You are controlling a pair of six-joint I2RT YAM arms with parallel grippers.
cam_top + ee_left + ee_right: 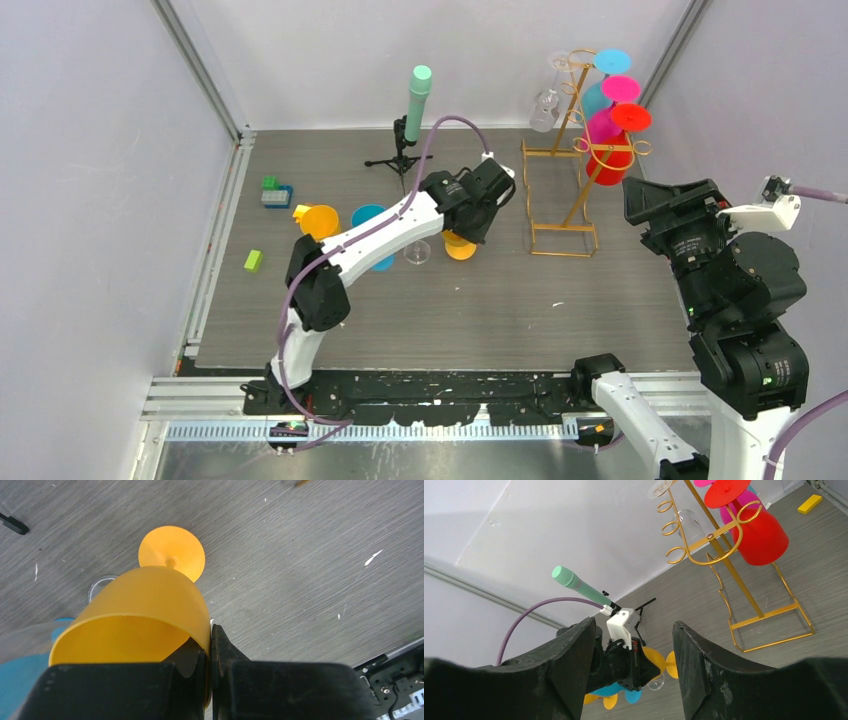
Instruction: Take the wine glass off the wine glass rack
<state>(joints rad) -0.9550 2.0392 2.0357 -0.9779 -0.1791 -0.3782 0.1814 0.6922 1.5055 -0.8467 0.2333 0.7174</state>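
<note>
Top view, left to right.

- Far left of the table: a green block [253,260], with a blue-and-green block pair [275,193] farther back.
- Standing near the middle: an orange glass [320,220], a blue glass [366,215] and a small clear glass [417,252]. The left arm partly hides the blue one.
- Left gripper [210,645]: nearly closed, pinching the rim of the orange wine glass [145,605], with one finger inside the bowl and one outside. The glass is upright and off the rack, left of its base. Its foot [171,552] is at table level; cannot tell if it touches.
- Black tripod [403,155] carrying a mint cylinder stands at the far centre.
- Gold rack [555,153] stands at the far right. A hanging clear glass [545,108], a pink glass [603,125] and a red glass [610,160] hang upside down on it.
- Right gripper [633,627]: raised near the right edge, fingers wide apart, holding nothing.
</note>
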